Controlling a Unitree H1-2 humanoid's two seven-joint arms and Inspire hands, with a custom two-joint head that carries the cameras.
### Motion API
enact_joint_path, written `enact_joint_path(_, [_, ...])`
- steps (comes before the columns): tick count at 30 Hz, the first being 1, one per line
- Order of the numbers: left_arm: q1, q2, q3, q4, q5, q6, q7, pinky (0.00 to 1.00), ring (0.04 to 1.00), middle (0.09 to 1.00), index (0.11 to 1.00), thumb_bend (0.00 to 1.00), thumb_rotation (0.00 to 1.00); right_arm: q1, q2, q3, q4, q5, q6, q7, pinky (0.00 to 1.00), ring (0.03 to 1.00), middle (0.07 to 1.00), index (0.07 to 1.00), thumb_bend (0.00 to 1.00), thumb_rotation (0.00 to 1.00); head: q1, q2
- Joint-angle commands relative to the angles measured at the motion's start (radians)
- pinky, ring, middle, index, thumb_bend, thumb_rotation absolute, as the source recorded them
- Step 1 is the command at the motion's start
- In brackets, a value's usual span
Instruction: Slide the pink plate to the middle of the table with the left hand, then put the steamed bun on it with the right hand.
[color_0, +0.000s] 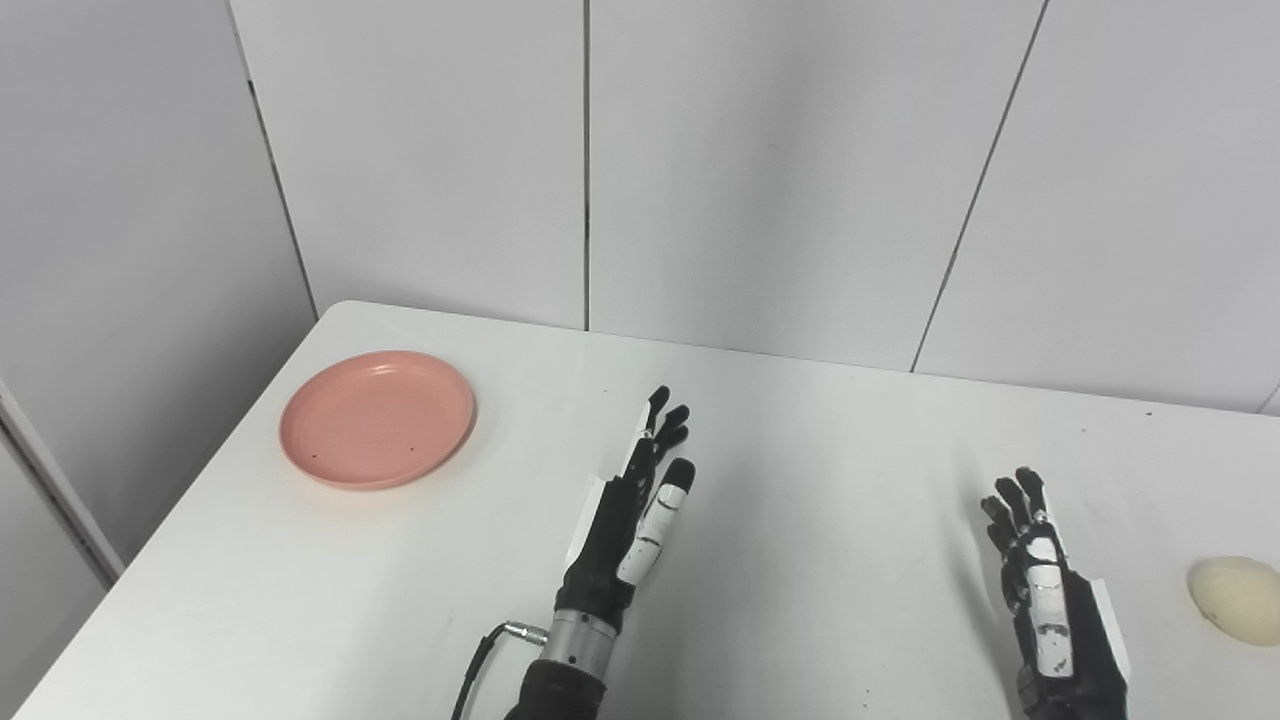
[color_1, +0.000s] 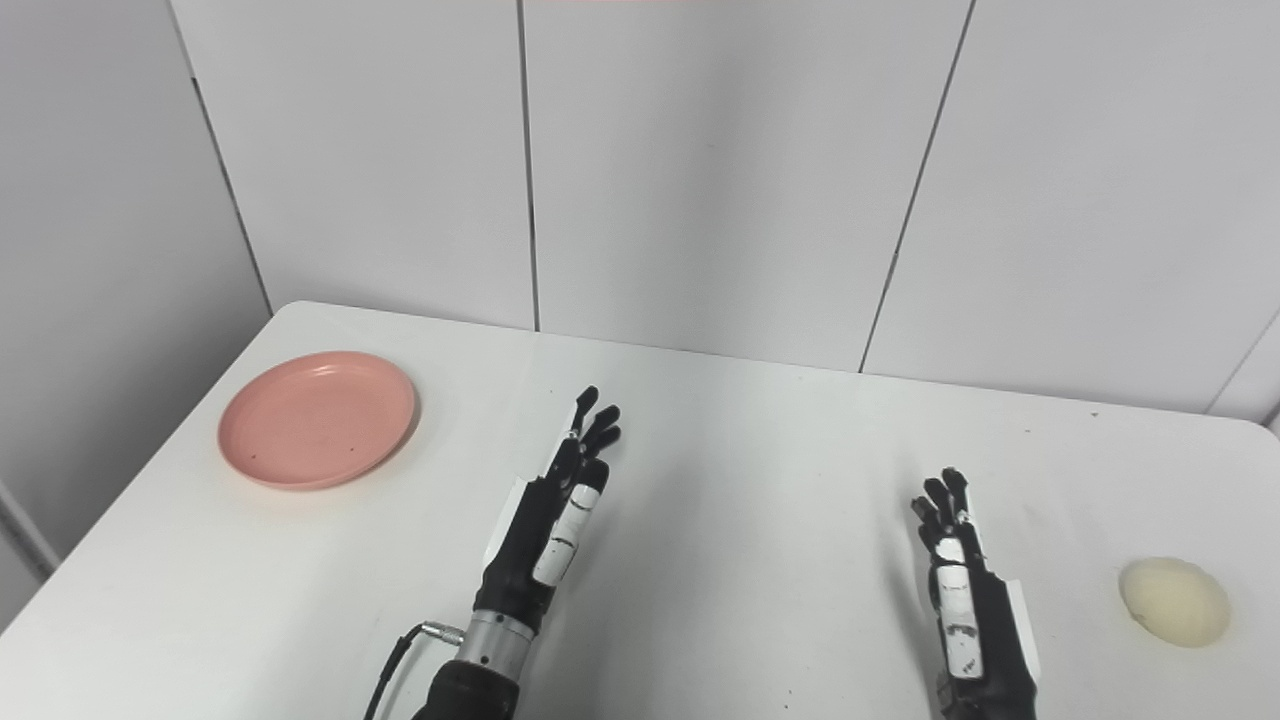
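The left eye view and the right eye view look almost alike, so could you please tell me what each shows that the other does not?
Only the left eye view shows more of the wall to the left of the table; there the steamed bun is cut by the right edge. Only the right eye view shows the whole bun and the table's far right corner. Both show the pink plate empty at the far left, and the left hand and right hand open, holding nothing.
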Motion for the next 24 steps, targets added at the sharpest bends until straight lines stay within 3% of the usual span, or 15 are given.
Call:
enact_joint_path(1, [-0.031, -0.006, 0.023, -0.003, -0.011, -0.028, 0.030, 0.98, 0.926, 0.933, 1.000, 0.66, 1.00, 0.051, 0.006, 0.001, 0.053, 0.003, -0.022, 0.009, 1.00, 0.952, 0.970, 0.998, 0.69, 1.00, -0.005, 0.001])
enact_joint_path(5, [-0.095, -0.001, 0.076, -0.038, -0.023, 0.001, 0.048, 1.00, 0.935, 0.892, 0.996, 0.71, 1.00, 0.060, 0.009, 0.004, 0.037, -0.002, -0.019, 0.007, 1.00, 0.949, 0.969, 0.999, 0.69, 1.00, -0.013, 0.005])
enact_joint_path(12, [-0.205, 0.029, 0.158, -0.063, -0.053, 0.009, 0.066, 0.99, 0.850, 0.813, 0.865, 0.76, 1.00, 0.071, 0.009, 0.002, 0.024, -0.006, -0.013, 0.005, 1.00, 0.943, 0.962, 0.994, 0.68, 1.00, -0.017, 0.007])
enact_joint_path(19, [-0.294, 0.047, 0.240, -0.089, -0.112, 0.054, 0.091, 1.00, 0.847, 0.797, 0.882, 0.76, 1.00, 0.083, -0.004, -0.003, 0.017, 0.002, -0.013, 0.016, 1.00, 0.945, 0.963, 0.996, 0.70, 1.00, -0.019, 0.012])
enact_joint_path(24, [-0.327, 0.088, 0.289, -0.094, -0.128, 0.041, 0.110, 0.99, 0.826, 0.790, 0.860, 0.78, 1.00, 0.083, -0.009, -0.012, 0.021, 0.017, -0.006, 0.021, 1.00, 0.946, 0.960, 0.994, 0.71, 1.00, -0.008, 0.016])
